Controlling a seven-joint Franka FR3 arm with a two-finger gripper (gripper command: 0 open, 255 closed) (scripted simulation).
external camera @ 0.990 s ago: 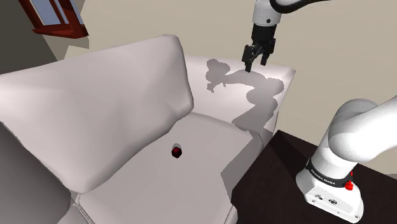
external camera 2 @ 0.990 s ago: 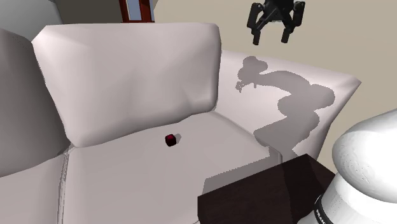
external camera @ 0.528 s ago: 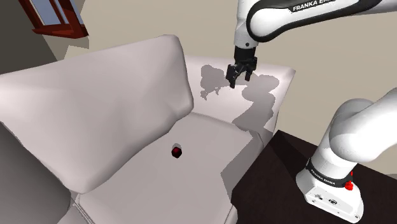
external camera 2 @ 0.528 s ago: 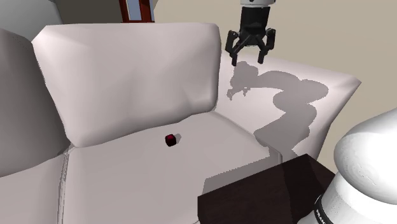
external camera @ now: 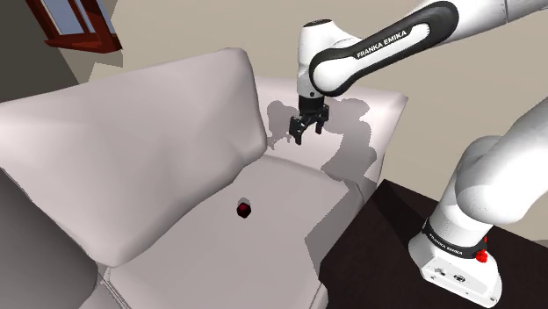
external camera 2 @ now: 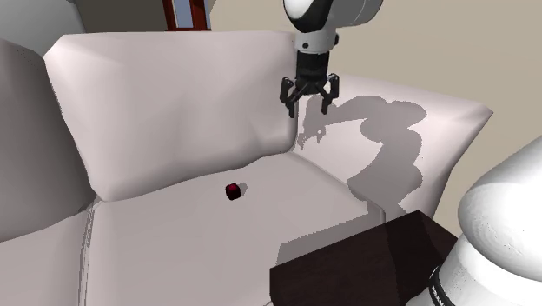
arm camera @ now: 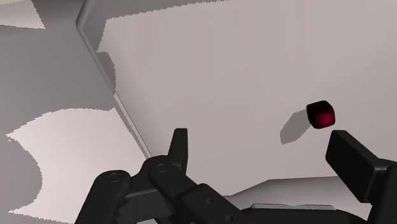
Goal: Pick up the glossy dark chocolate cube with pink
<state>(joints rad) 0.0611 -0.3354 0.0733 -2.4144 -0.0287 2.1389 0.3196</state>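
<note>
A small dark cube with a pinkish-red glow (external camera: 244, 208) (external camera 2: 233, 191) rests on the white sofa seat cushion (external camera: 219, 255), just in front of the back cushion. My black gripper (external camera: 304, 133) (external camera 2: 308, 103) hangs in the air above the seat, up and toward the shoulder view's right of the cube, well apart from it. Its fingers stand open with nothing between them. In the wrist view the cube (arm camera: 320, 114) lies ahead on the cushion, close above one fingertip (arm camera: 348, 156) of the gripper (arm camera: 261, 149).
A big white back cushion (external camera: 132, 140) rises behind the cube. The sofa armrest (external camera: 369, 110) lies at the shoulder view's upper right. A dark wooden stand (external camera: 386, 263) carries the arm's base. A red-framed window (external camera: 75, 22) sits in the upper left wall.
The arm has swung down and toward the shoulder view's left, bringing the open gripper from above the armrest to over the seat. The cube has not moved.
</note>
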